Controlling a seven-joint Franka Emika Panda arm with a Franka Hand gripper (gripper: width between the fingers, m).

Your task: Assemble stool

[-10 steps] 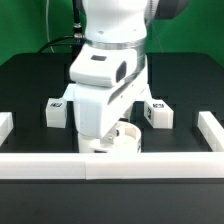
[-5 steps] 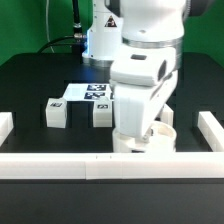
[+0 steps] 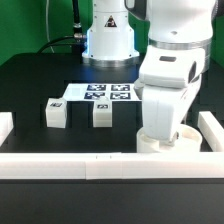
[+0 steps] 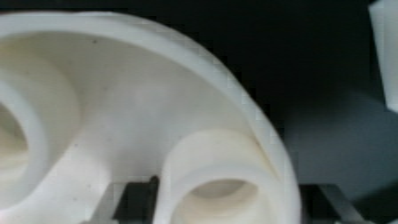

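The white round seat (image 3: 187,134) of the stool rests low on the black table by the front rail, mostly hidden behind my arm. My gripper (image 3: 162,140) is down on it. In the wrist view the seat (image 4: 125,90) fills the left and lower middle of the picture, with a round socket (image 4: 222,195) between my dark fingers (image 4: 128,201). The jaws stand partly open, gripping the socket on both sides. Two white block legs with tags (image 3: 57,112) (image 3: 101,115) stand on the table towards the exterior view's left. Any other leg is hidden behind the arm.
The marker board (image 3: 100,93) lies flat behind the legs. White border rails run along the front (image 3: 90,166), the exterior view's left (image 3: 5,125) and right (image 3: 212,129). The robot base (image 3: 108,40) stands at the back.
My arm has moved steadily to the exterior view's right along the front rail, taking the seat with it. A middle leg and the marker board have come into view; the right leg is now covered.
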